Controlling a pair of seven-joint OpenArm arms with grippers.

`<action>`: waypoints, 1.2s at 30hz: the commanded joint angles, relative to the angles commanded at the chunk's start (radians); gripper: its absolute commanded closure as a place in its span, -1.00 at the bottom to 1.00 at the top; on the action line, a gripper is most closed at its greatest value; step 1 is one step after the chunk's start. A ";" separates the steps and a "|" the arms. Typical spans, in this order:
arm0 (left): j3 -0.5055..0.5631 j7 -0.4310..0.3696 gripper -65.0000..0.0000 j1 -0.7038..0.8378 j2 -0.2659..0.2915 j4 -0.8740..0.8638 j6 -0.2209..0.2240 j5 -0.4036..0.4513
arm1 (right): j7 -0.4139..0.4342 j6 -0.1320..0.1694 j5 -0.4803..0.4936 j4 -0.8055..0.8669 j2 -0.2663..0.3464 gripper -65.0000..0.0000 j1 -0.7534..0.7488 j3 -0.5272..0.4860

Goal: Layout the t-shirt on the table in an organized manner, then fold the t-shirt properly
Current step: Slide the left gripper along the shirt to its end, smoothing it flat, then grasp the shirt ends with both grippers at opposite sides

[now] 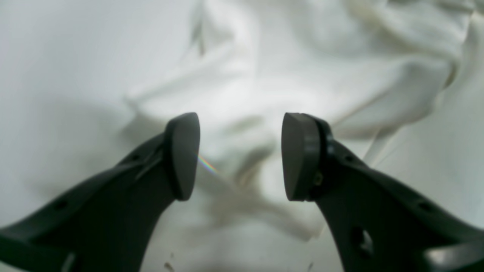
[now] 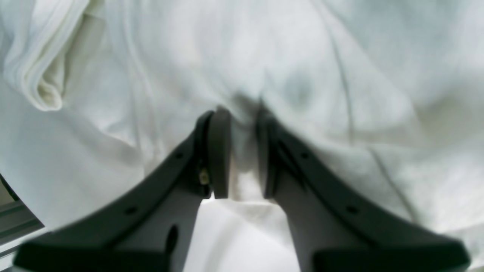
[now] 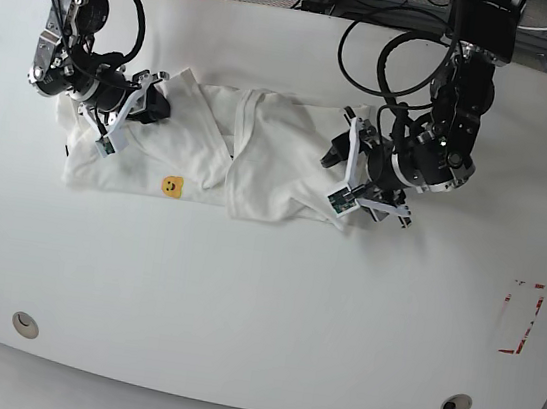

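Observation:
The white t-shirt [image 3: 260, 152] lies rumpled and partly doubled over on the far left-centre of the white table [image 3: 262, 294]. Only a small yellow-orange bit of print [image 3: 170, 186] shows. My right gripper [image 3: 155, 105], on the left of the base view, is at the shirt's far left part. In the right wrist view this gripper [image 2: 244, 151] is shut on a pinched fold of the shirt [image 2: 340, 75]. My left gripper [image 3: 339, 155] is at the shirt's right edge. In the left wrist view it [image 1: 240, 155] is open, its fingers apart just above bunched shirt cloth [image 1: 302, 68].
A red-outlined rectangle mark [image 3: 521, 318] is at the table's right side. Two round holes [image 3: 24, 323] [image 3: 456, 404] sit near the front edge. Cables [image 3: 374, 56] hang from the arms over the far side of the table.

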 joint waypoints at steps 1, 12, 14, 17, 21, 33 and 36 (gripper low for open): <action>0.000 0.000 0.00 0.000 -0.003 -0.009 0.000 0.002 | 0.000 0.000 0.000 0.000 0.000 0.58 0.000 0.000; 0.005 -0.109 0.00 -0.031 -0.005 -0.252 0.000 0.003 | -0.003 0.000 0.000 0.120 0.000 0.41 0.000 0.000; 0.005 -0.112 0.00 -0.035 -0.005 -0.278 0.000 0.003 | -0.026 0.000 0.000 0.170 0.000 0.19 0.000 0.002; 0.005 -0.112 0.00 -0.054 -0.003 -0.290 0.000 0.003 | -0.087 0.000 0.000 0.264 -0.014 -0.20 0.008 0.040; 0.005 -0.112 0.00 -0.054 -0.005 -0.292 0.000 0.005 | -0.155 0.000 0.000 0.391 -0.069 -0.62 0.026 0.164; 0.012 -0.110 0.00 -0.052 -0.037 -0.292 0.000 0.003 | -0.304 0.000 -0.068 0.267 -0.038 -1.00 0.219 0.502; 0.018 -0.110 0.00 -0.052 -0.054 -0.292 0.000 0.003 | -0.304 0.000 -0.061 0.138 0.006 -1.00 0.253 0.516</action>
